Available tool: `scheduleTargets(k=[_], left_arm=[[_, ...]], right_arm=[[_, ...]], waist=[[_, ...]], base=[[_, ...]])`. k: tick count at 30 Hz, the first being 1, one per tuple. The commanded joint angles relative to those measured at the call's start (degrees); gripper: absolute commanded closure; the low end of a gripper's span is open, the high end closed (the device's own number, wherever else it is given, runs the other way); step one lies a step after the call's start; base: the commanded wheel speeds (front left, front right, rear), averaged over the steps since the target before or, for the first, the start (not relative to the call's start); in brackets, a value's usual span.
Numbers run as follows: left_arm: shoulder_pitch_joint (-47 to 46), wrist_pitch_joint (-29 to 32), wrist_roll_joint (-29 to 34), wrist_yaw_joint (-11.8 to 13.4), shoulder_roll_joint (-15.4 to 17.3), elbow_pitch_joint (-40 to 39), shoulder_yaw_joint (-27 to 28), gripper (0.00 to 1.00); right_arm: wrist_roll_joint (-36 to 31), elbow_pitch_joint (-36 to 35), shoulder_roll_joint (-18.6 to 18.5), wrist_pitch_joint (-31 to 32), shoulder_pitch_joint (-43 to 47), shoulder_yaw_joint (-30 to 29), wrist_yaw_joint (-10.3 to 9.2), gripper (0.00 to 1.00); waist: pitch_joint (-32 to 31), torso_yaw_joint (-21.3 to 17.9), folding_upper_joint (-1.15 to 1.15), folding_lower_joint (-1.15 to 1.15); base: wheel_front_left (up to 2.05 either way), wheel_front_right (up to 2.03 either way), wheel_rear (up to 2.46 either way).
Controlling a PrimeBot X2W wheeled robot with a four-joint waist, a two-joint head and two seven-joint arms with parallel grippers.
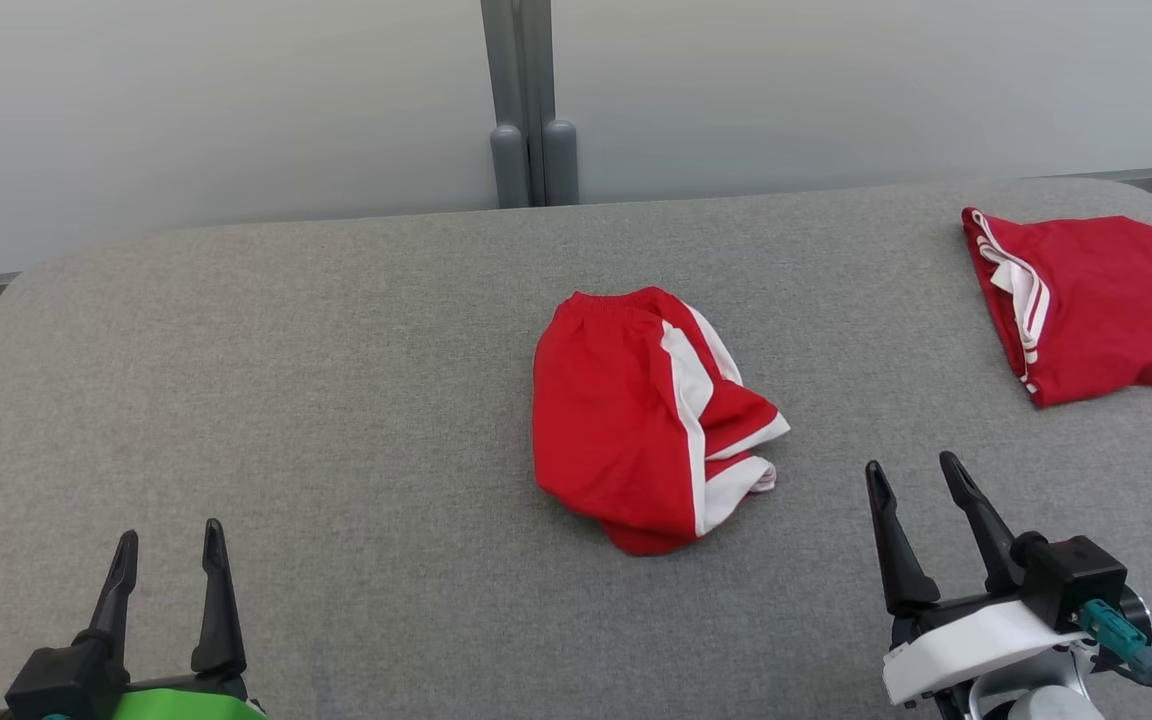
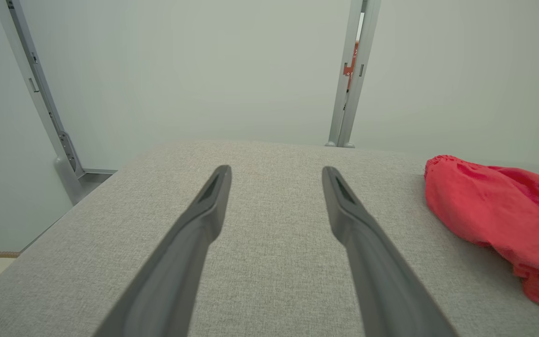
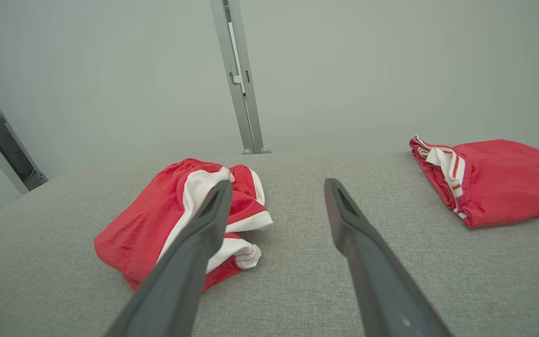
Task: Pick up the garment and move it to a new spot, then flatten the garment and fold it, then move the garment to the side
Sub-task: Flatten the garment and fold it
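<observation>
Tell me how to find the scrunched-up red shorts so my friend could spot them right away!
Look at the big grey padded table. Near its middle lie the red shorts, with an elastic waistband and broad white side stripes. Unlike the other red garment, folded flat at the far right corner, these are bunched in a rumpled heap.

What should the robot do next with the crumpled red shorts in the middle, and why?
Probably reach the right gripper forward and left to the crumpled shorts: it is open, empty and nearer than the left gripper.
</observation>
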Motion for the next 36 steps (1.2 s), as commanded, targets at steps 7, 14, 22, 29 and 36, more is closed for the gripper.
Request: scheduleTargets(k=[7,14,22,29,36], left_arm=[[-0.6,-0.1,1.7,-1.1,-0.9,0.2,1.2,0.00],[-1.3,-0.1,2.3,-1.8,-1.7,0.1,1.7,0.00],[-2.5,-0.1,3.3,-2.3,-2.5,0.7,1.4,0.00],[-4.7,-0.1,3.9,-2.6,-3.3,1.4,-0.1,0.00],[-7.9,-0.1,3.7,-3.0,-3.6,3.0,-2.9,0.00]], right_arm=[[0.4,0.1,-0.3,-0.2,0.3,0.2,-0.09,0.00],[0.7,0.3,-0.2,-0.2,-0.1,-0.5,-0.09,0.00],[1.0,1.6,-0.6,-0.2,-4.2,1.1,-0.09,0.00],[1.3,8.3,-3.2,1.4,-15.4,5.4,-0.09,0.00],[2.2,18.0,-5.6,3.9,-27.8,9.1,-0.09,0.00]], waist=[[0.3,-0.2,0.00,0.00],[0.9,0.1,0.00,0.00],[2.1,1.1,0.00,0.00],[4.9,3.2,0.00,0.00],[8.0,7.1,0.00,0.00]], base=[[0.00,0.00,0.00],[0.00,0.00,0.00],[0.00,0.00,0.00],[0.00,0.00,0.00],[0.00,0.00,0.00]])
